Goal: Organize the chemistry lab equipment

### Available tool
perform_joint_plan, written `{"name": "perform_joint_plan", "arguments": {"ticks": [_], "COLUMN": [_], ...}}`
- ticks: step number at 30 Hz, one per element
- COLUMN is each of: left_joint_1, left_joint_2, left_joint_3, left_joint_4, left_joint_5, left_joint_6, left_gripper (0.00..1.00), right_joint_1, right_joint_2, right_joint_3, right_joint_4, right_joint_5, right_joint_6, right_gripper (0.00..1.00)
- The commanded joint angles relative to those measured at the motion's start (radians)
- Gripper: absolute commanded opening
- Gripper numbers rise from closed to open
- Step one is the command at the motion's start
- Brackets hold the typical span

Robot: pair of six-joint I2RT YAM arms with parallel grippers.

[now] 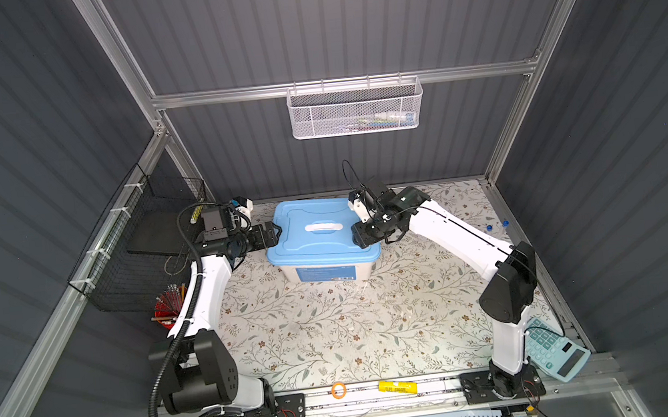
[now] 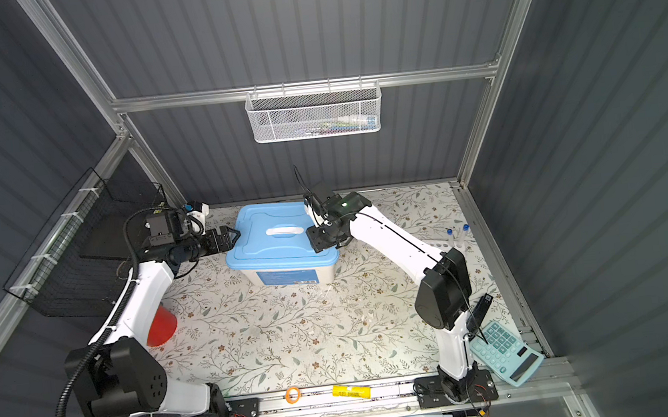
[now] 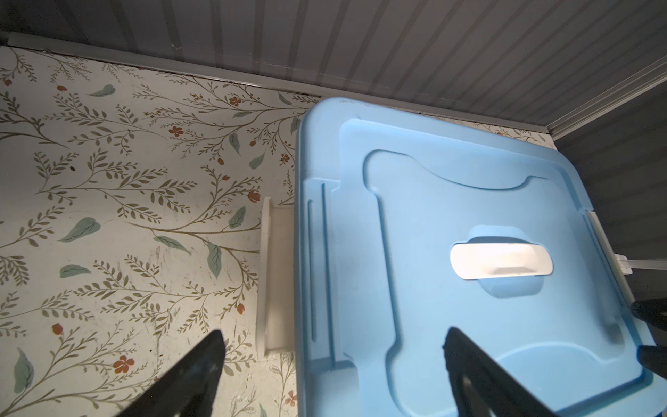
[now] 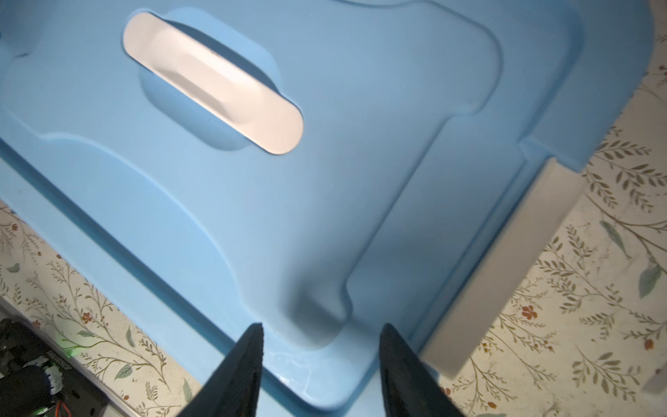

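Grey ribbed walls (image 1: 348,28) enclose a floral-patterned bench (image 1: 315,336). In both top views a white bin (image 1: 322,273) with a blue lid (image 1: 311,245) stands at the middle rear. The left tool (image 1: 276,232) sits at the lid's left edge with its fingers spread wide. The right tool (image 1: 358,235) is over the lid's right front corner, fingers apart and holding nothing.

In a top view, blue-capped tubes (image 2: 466,228) stand in a white holed rack (image 2: 457,244) at the bench's right edge, well apart from both tools. A red cup (image 2: 162,326) stands at the left and a calculator (image 2: 505,352) lies at the front right.

The left wrist view shows the left tool (image 3: 334,335) straddling the lid (image 3: 433,202) edge, one finger over the bench and one over the lid, above a white latch (image 3: 278,281).

The right wrist view shows the right tool (image 4: 322,326) partly spread over the lid (image 4: 361,180) corner. I cannot tell whether it touches the lid.
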Motion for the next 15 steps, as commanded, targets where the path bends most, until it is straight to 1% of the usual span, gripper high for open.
{"name": "perform_joint_plan", "arguments": {"ticks": [1,7,15], "left_joint_1": [-0.005,-0.005,-0.004], "left_joint_2": [0.008,0.017,0.024], "left_joint_3": [-0.013,-0.006,0.004], "left_joint_4": [0.019,0.028,0.026], "left_joint_5": [0.02,0.027,0.029], "left_joint_6": [-0.008,-0.007,-0.003], "left_gripper": [0.95,0.95,0.95], "right_joint_1": [0.024,0.051,0.053], "right_joint_2": [-0.015,-0.017,-0.042], "right_joint_3": [0.015,-0.034,-0.098], "right_joint_4": [-0.035,-0.068,-0.09], "right_joint_5": [-0.03,-0.003,0.035], "right_joint_6": [0.025,0.047,0.068], "right_gripper": [0.54,0.53,0.53]}}
